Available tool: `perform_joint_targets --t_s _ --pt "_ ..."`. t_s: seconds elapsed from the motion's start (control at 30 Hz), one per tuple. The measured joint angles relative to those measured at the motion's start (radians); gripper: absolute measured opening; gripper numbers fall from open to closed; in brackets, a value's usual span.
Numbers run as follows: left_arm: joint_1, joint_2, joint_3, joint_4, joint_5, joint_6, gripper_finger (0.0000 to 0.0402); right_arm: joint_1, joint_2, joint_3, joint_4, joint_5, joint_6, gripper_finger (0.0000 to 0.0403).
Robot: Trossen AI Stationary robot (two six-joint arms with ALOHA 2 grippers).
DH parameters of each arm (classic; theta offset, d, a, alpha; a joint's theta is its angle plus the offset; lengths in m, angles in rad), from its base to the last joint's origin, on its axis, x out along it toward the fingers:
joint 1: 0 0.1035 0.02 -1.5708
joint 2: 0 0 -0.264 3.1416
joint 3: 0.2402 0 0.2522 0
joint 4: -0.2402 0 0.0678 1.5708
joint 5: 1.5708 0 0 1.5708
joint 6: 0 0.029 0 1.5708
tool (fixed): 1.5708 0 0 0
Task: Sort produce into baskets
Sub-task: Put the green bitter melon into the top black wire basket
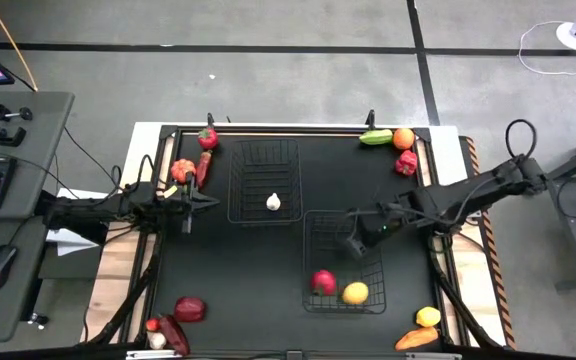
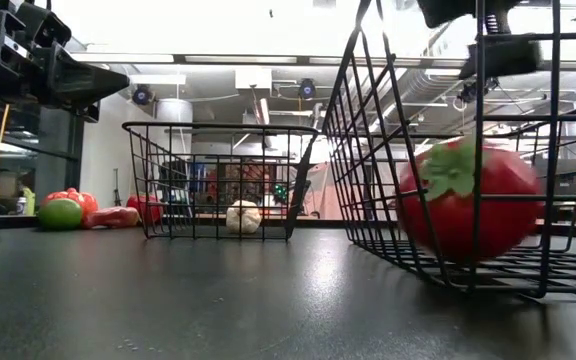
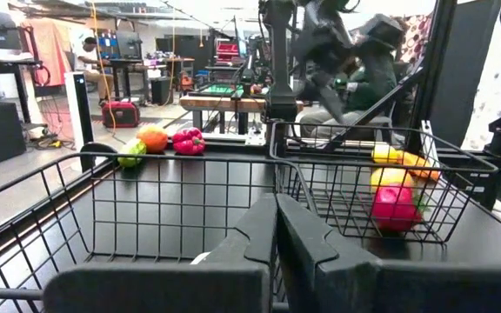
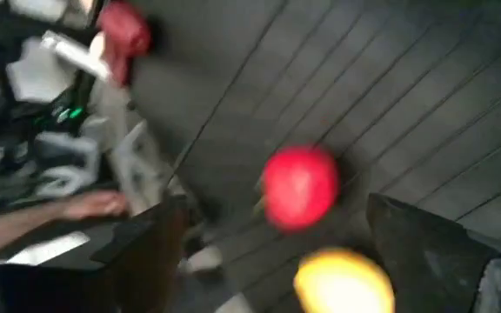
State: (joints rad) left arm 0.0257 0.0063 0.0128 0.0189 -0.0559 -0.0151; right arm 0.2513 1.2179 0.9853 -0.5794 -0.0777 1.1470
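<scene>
the red fruit (image 1: 323, 282) lies in the right basket (image 1: 312, 228) beside a yellow piece (image 1: 355, 293), under the right tool (image 1: 351, 243), whose fingers stand spread and empty in the wrist view. the step looks like a release; doing it well means lifting straight up clear of the wire rim before swinging to the next piece, perhaps the red pepper (image 1: 406, 163) near the far right corner. the fruit is smooth, round, glossy plastic with a green leafy cap and may roll on the thin black mesh. a white bulb (image 1: 273, 202) sits in the left basket (image 1: 264, 150). the left tool (image 1: 205, 200), closed and empty, waits beside that basket above the matte black tabletop (image 1: 258, 290).
</scene>
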Motion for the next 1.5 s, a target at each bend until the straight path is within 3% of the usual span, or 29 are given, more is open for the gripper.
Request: perform_joint_targets --t_s 0.2,0.37,0.47,0.6,0.8,0.93,1.1,1.5 --pt "0.000 0.000 0.000 0.000 0.000 0.000 0.0000 -0.223 0.000 0.186 -0.273 0.287 -0.157 0.0347" --pt "0.000 0.000 0.000 0.000 0.000 0.000 0.0000 -0.495 -0.002 0.247 -0.364 0.416 -0.364 0.0348" --pt "0.000 0.000 0.000 0.000 0.000 0.000 0.0000 -0.675 0.020 0.231 -0.353 0.424 -0.475 0.0348" --pt "0.000 0.000 0.000 0.000 0.000 0.000 0.0000 -0.895 0.118 0.226 -0.373 0.344 -0.645 0.0348" --pt "0.000 0.000 0.000 0.000 0.000 0.000 0.0000 -1.112 0.306 0.225 -0.369 0.217 -0.729 0.0348" --pt "0.000 0.000 0.000 0.000 0.000 0.000 0.0000 -1.182 0.414 0.225 -0.318 0.171 -0.649 0.0348" --pt "0.000 0.000 0.000 0.000 0.000 0.000 0.0000 -1.223 0.482 0.225 -0.217 0.120 -0.409 0.0348" --pt "0.000 0.000 0.000 0.000 0.000 0.000 0.0000 -1.228 0.497 0.225 -0.211 0.269 0.089 0.0348"
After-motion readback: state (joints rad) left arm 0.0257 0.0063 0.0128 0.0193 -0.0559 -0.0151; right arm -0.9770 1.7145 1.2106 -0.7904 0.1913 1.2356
